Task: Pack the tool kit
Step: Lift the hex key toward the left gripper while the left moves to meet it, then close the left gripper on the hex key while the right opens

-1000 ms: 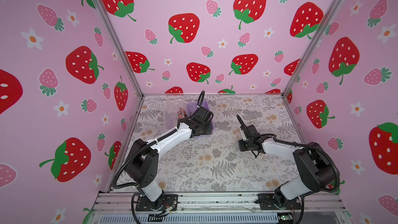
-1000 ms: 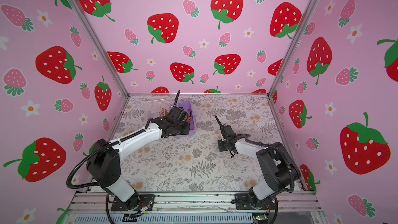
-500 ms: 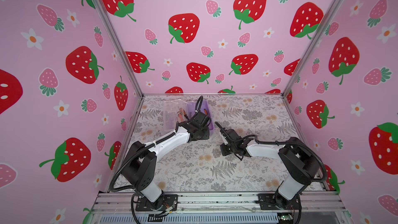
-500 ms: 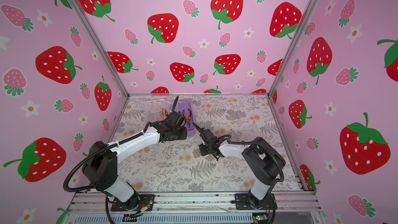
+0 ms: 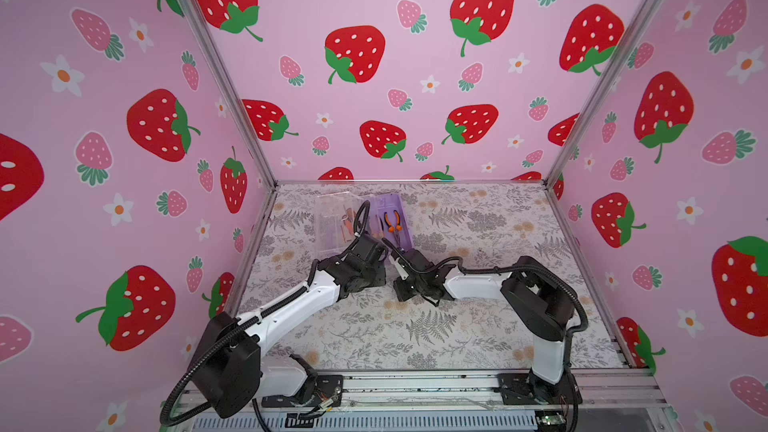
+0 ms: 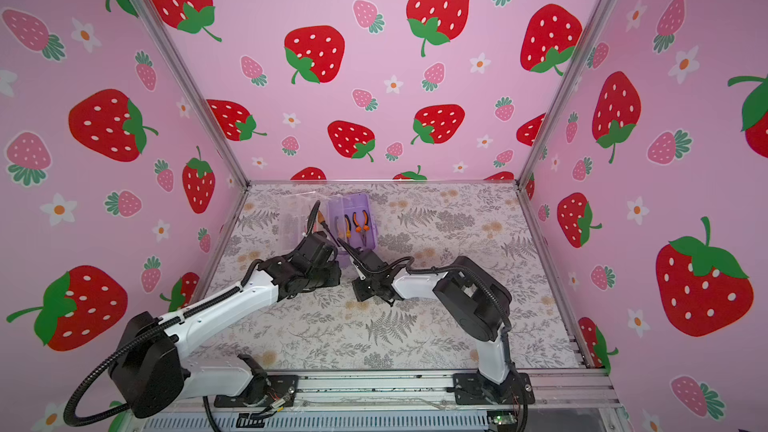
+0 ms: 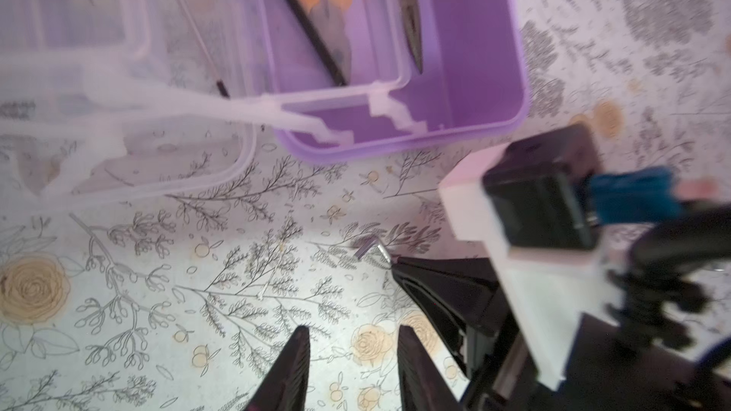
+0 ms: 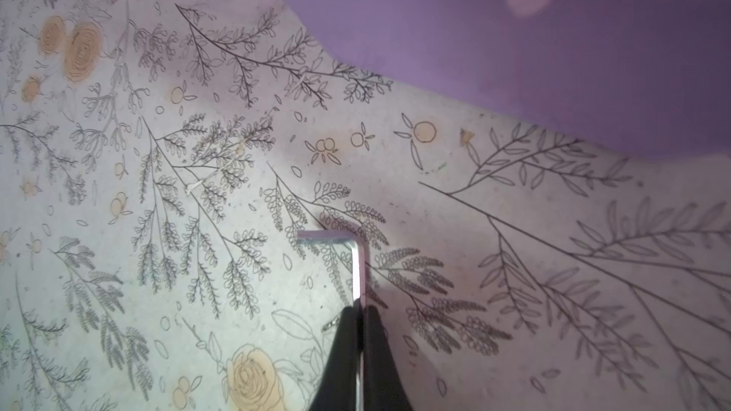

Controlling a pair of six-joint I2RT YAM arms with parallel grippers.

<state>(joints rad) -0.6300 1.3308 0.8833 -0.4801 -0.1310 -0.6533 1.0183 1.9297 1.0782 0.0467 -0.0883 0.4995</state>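
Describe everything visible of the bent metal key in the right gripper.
The key is a thin, shiny silver L-shaped rod, seemingly metal. The right gripper pinches its long leg between shut black fingertips; the short leg juts sideways at the free end. It hangs over the floral mat, just short of the lilac case; contact with the mat is unclear.

Floral-print table (image 5: pixel 457 326) bears the open tool kit (image 5: pixel 388 203).
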